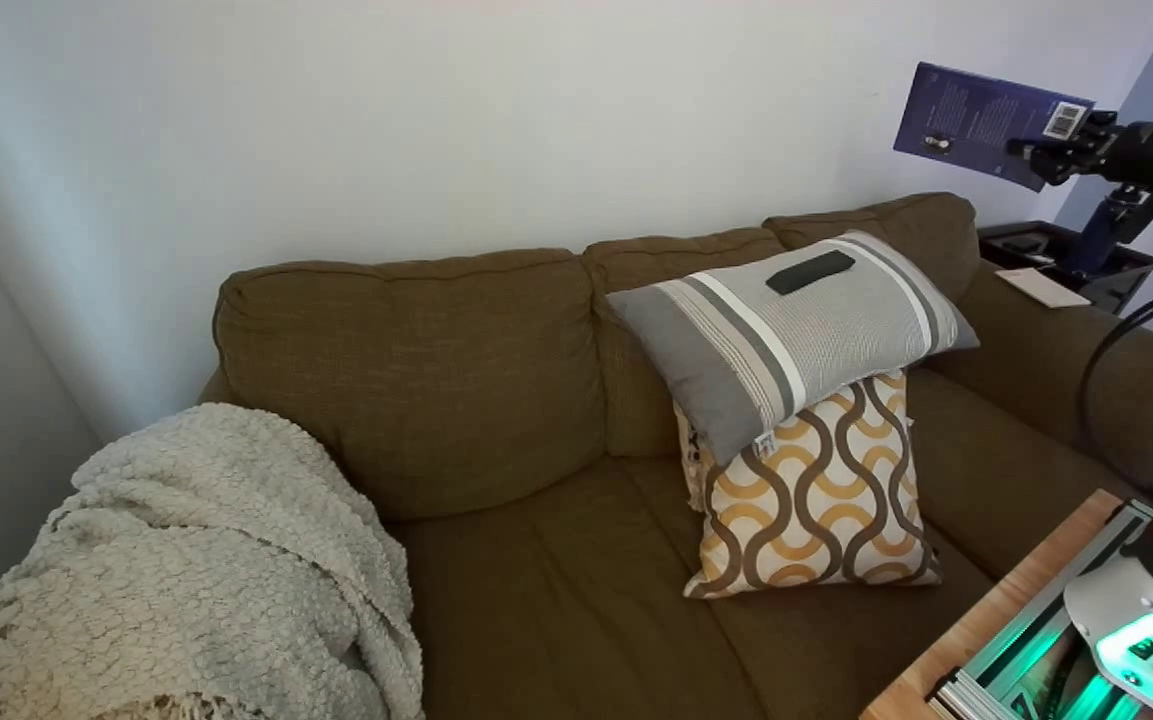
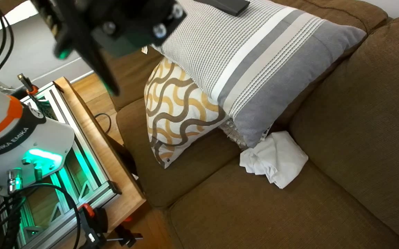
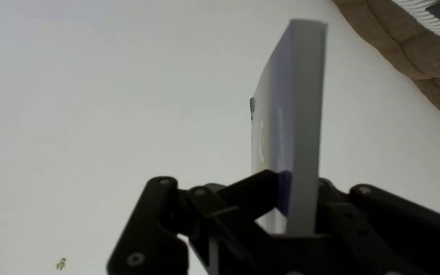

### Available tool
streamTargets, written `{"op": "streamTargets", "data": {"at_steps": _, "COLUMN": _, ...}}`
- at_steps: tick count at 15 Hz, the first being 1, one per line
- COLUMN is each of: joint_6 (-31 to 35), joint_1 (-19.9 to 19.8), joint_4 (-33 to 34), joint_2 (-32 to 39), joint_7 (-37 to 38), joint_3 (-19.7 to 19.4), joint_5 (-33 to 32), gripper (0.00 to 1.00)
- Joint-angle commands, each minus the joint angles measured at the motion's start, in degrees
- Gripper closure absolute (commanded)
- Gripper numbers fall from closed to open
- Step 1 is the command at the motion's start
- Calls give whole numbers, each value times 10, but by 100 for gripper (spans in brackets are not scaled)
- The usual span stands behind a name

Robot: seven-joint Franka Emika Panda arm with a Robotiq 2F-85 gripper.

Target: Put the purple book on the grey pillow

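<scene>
We have the gripper (image 3: 300, 198) pinching the purple book (image 1: 981, 125) by one end, covers near upright, in the air off to one side of the grey pillow (image 1: 806, 325), well apart. Best we carry it across, roll it flat to match the pillow's slope, land beside the dark slab (image 1: 811, 272) on top, and let go only once supported; it may slide.

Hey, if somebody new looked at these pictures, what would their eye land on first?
Most likely the purple book, clamped in the gripper and held up before the pale wall, upper right in an exterior view. Next, perhaps, the striped grey pillow on the brown sofa, overlapping a wavy-patterned cushion. The green-lit robot base would probably draw them too, at that view's lower right.
</scene>
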Motion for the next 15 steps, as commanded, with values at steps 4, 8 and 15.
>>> {"op": "streamTargets", "data": {"at_steps": 4, "joint_6": -186, "joint_1": -273, "joint_4": -10, "joint_2": -206, "joint_7": -5, "joint_3": 291, "joint_5": 177, "gripper": 97}}
{"op": "streamTargets", "data": {"at_steps": 8, "joint_6": -259, "joint_1": -413, "joint_4": 6, "joint_2": -317, "joint_7": -5, "joint_3": 447, "joint_5": 357, "gripper": 97}}
{"op": "streamTargets", "data": {"at_steps": 15, "joint_6": -221, "joint_1": -408, "joint_4": 20, "joint_2": -280, "joint_7": -22, "joint_3": 392, "joint_5": 280, "gripper": 97}}
